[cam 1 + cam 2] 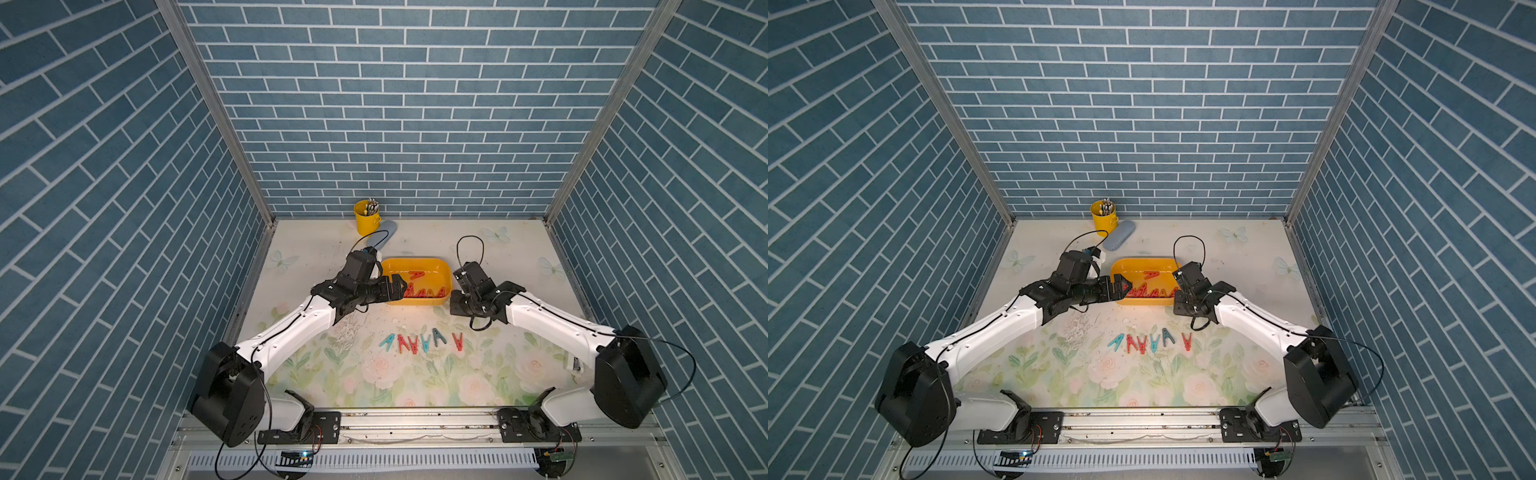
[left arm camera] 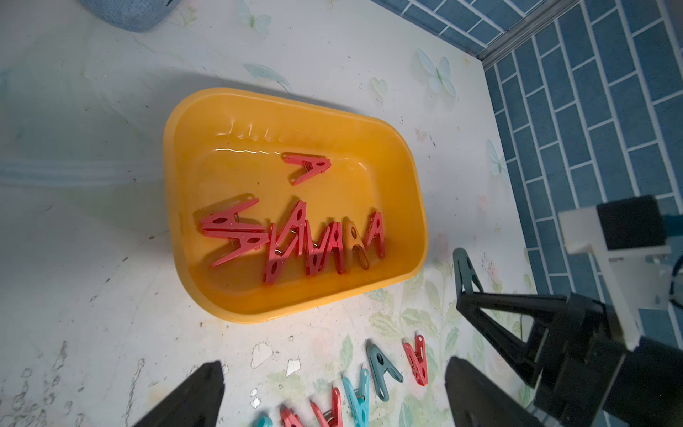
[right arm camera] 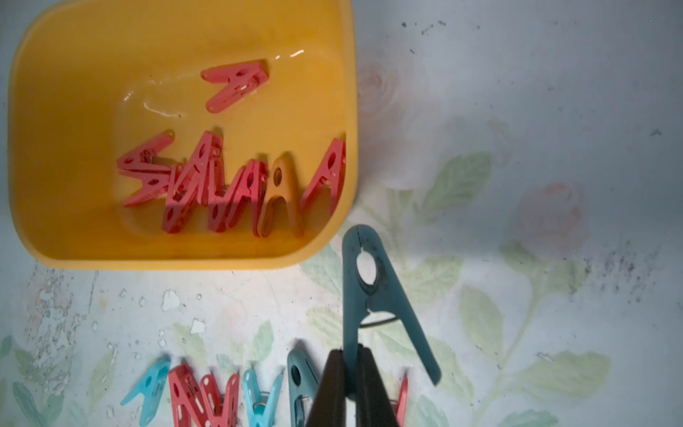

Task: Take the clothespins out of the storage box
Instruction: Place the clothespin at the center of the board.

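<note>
— Where does the storage box (image 1: 440, 266) sit on the floral table (image 1: 519, 257)?
— Mid-table, between the two arms. The left gripper (image 2: 334, 362) hangs at its left end, jaws spread wide and holding nothing. The red clothespins (image 2: 295, 236) lie in the box ahead of its fingers, apart from them.
— And the right gripper (image 3: 350, 351)?
— It is pinched closed on one leg of a teal clothespin (image 3: 373, 295), just outside the box's corner, near the row of pegs (image 1: 419, 343) on the table.

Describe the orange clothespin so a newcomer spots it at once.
Start at the shallow yellow-orange plastic tray mid-table. Along its wall nearest the robot lies a row of red plastic clothespins. The orange plastic clothespin lies second from the row's right-arm end, the only one there not red.
</note>
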You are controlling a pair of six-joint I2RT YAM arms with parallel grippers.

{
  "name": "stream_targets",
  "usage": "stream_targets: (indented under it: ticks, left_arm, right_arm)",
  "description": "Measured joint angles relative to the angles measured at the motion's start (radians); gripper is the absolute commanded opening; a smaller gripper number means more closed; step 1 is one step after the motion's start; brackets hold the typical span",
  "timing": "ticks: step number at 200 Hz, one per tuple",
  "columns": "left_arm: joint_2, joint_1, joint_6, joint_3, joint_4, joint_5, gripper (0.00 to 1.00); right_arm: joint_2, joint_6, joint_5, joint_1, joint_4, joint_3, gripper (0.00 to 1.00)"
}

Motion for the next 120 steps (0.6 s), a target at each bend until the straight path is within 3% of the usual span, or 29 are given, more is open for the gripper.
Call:
stream_targets:
  ticks: [61, 120]
  left_arm:
    - [0.034, -0.024, 0.0, 0.06, -0.001, -0.008, 1.0]
    - [0.048, -0.038, -0.001, 0.068, -0.015, -0.024, 0.99]
  right_arm:
    - [-0.138, 0.033, -0.041, 0.023, 0.034, -0.257, 0.0]
    - [-0.187, 0.083, -0.072, 0.032, 0.072, -0.365, 0.0]
